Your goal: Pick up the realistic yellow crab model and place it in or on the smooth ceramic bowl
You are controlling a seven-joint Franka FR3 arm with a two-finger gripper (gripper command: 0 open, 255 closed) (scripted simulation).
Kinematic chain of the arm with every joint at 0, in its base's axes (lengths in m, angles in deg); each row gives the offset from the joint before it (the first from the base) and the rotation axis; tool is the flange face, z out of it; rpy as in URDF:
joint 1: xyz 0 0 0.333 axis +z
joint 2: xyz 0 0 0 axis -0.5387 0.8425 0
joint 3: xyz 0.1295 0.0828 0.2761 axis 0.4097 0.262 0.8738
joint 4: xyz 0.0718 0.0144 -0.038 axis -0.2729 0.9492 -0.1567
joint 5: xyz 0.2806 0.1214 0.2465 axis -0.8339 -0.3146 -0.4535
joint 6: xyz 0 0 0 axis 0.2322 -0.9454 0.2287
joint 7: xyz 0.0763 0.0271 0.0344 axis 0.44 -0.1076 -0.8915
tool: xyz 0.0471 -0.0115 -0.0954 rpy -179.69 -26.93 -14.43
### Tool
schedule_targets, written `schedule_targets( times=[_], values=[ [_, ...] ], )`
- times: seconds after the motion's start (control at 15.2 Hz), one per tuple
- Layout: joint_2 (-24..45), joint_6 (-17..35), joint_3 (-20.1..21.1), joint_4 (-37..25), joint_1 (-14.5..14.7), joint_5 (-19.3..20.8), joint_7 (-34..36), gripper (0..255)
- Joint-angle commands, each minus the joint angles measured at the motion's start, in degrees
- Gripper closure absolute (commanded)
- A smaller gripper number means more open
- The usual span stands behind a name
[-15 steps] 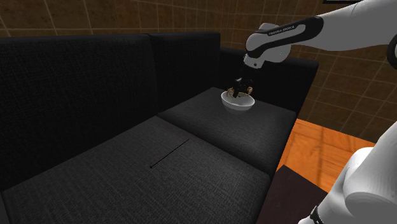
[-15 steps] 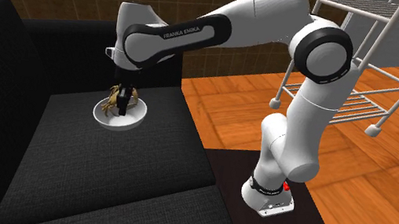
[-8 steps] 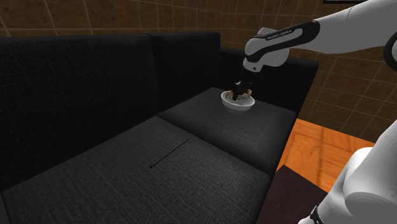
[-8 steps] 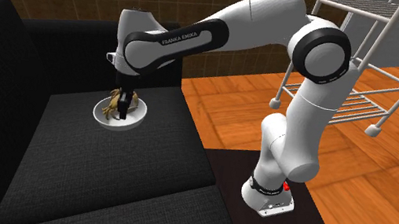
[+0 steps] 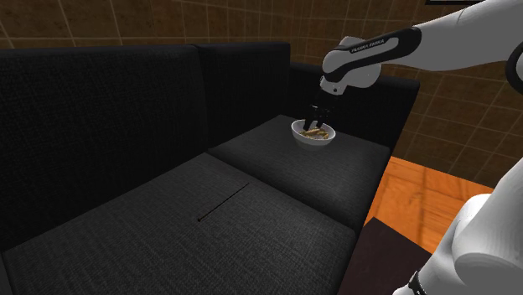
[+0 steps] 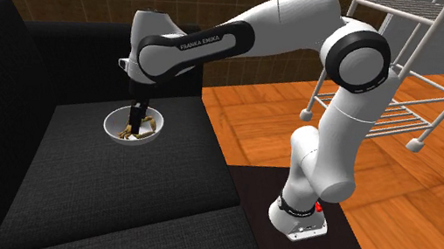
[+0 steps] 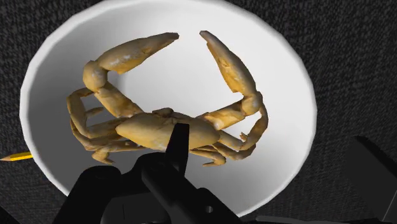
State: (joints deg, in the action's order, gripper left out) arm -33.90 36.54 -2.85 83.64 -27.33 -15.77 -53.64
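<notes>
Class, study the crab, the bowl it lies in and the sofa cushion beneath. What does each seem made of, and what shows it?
Crab: yellow-tan, hard-looking with a soft sheen, perhaps plastic or resin; uncertain. Bowl: plain white, smooth, evenly shaded, possibly glazed ceramic. Sofa cushion: black woven fabric, its fine grainy weave showing.

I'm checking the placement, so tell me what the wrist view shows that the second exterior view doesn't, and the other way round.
Wrist view: the crab with claws and legs spread, lying on the floor of the white bowl, one black finger in front of its shell. Second exterior view: the white arm reaching over the black sofa, the wooden floor, a white rack behind. Both: the crab inside the bowl on dark upholstery, the gripper open above it.
</notes>
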Motion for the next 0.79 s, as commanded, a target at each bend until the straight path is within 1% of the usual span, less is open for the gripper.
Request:
schedule_targets(
  times=[0.0, 0.2, 0.73],
  values=[
    [-0.8, -1.8, -0.1, -1.0, -0.1, 0.5, 0.4, 0],
    [-2.8, -6.8, -0.2, -4.2, -0.5, 1.8, 1.2, 0],
    [-2.8, -6.7, -0.2, -4.2, -0.5, 1.8, 1.2, 0]
  ],
)
